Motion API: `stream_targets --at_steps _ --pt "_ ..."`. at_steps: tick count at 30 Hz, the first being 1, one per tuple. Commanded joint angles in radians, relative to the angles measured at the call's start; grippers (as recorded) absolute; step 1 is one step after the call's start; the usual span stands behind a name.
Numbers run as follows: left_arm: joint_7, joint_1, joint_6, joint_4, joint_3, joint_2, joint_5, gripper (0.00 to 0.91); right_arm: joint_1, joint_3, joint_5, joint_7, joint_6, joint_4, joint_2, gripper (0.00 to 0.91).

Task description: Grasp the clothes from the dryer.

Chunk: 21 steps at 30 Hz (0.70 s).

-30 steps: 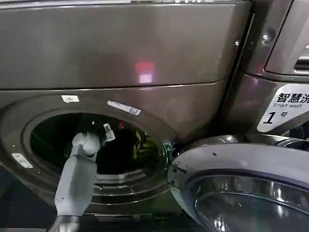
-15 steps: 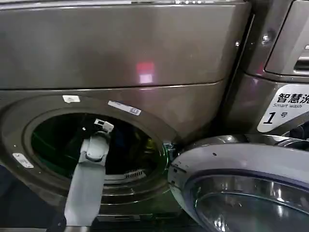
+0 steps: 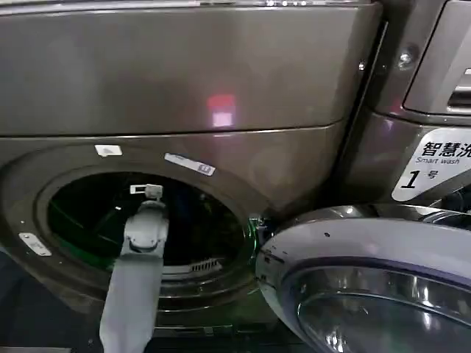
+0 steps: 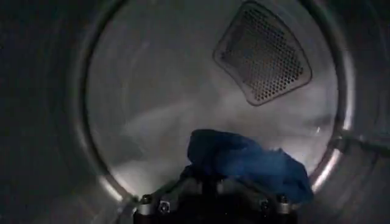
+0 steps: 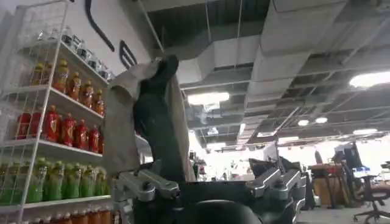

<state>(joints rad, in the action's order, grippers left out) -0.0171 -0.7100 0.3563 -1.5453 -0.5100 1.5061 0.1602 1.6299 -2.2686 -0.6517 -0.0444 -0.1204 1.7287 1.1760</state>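
The large bronze-grey metal front-loading dryer (image 3: 184,81) is seen from the head view with its wide round porthole ring (image 3: 22,198) uncovered and its silver-rimmed round glass door (image 3: 368,287) swung open to the robot's right. The grey left arm (image 3: 136,287) is reached up through the porthole, so that the left gripper (image 3: 147,190) is placed inside the dark drum.

In the left wrist view, a crumpled dark blue piece of the clothes (image 4: 250,163) is seen in the pale metal drum (image 4: 152,103), right at the left gripper's fingers, with a perforated vent plate (image 4: 262,52) on the back wall beyond it. The fabric's near edge is met by the finger bases, but whether it is touched or pinched cannot be told. The fingers are pressed together.

In the right wrist view, the right gripper (image 5: 213,182) is pointed upward toward a ceiling, away from the dryer, with its fingers spread apart and nothing between them. Shelves of coloured bottles (image 5: 55,122) are seen beside it.
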Motion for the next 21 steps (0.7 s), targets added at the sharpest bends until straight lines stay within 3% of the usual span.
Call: stream_targets --at_steps 1,21 --pt "0.046 -0.01 0.013 -0.022 0.001 0.004 -0.05 0.0 0.003 -0.003 -0.001 -0.002 0.007 0.0 0.001 0.907" --pt "0.04 -0.009 0.012 -0.018 0.004 0.005 -0.051 0.0 -0.003 -0.028 0.003 -0.004 -0.012 0.014 0.002 0.907"
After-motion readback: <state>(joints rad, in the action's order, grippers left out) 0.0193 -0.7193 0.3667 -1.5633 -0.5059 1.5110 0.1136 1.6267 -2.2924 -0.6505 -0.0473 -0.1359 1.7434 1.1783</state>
